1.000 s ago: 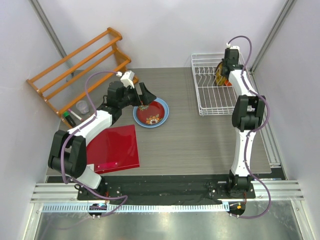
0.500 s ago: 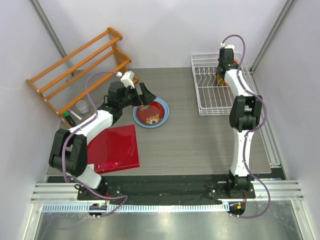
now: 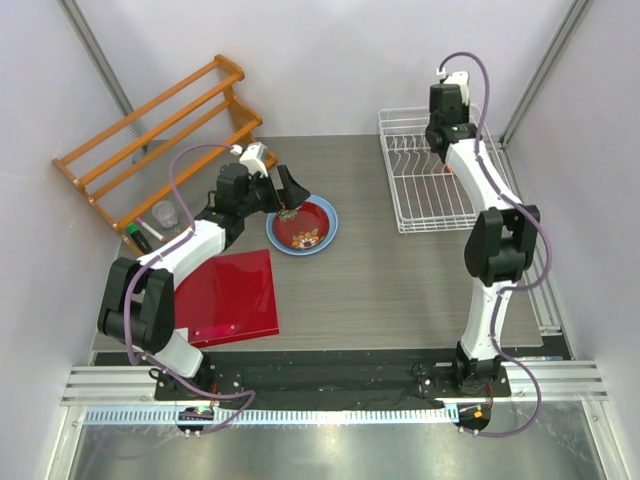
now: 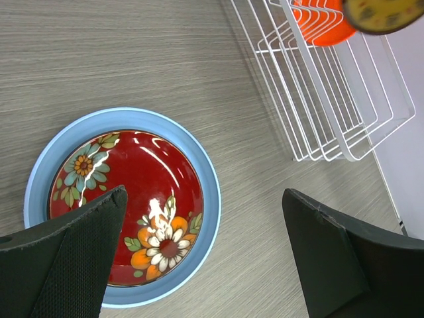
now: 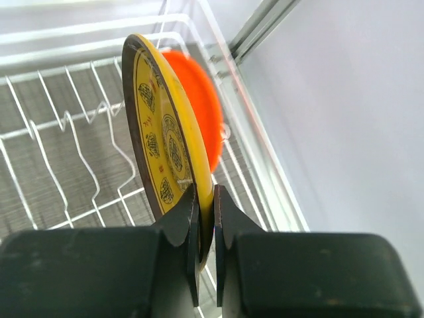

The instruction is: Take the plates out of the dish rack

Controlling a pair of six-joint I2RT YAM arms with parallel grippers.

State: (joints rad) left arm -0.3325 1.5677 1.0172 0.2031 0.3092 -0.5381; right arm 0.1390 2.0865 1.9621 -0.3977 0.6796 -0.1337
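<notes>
The dark red floral plate [image 4: 132,192] lies inside the light blue plate [image 4: 207,218] on the table, left of centre [image 3: 305,228]. My left gripper [image 4: 204,192] is open and empty well above their back rim. My right gripper [image 5: 205,199] is shut on the rim of the yellow dark-patterned plate [image 5: 159,132] and holds it upright above the white wire dish rack [image 5: 66,119]. The orange plate [image 5: 199,99] stands in the rack behind it. In the top view my right gripper [image 3: 443,118] is over the rack's far end [image 3: 420,200] and hides the yellow plate.
An orange wooden slatted rack [image 3: 160,130] stands at the back left, with a clear cup [image 3: 163,213] and a green marker [image 3: 140,238] in front of it. A flat red square board [image 3: 228,295] lies at the front left. Walls close in on both sides.
My right gripper has risen and moved toward the back wall with the yellow plate, lifting it out of the rack's dividers. The left arm has not moved.
</notes>
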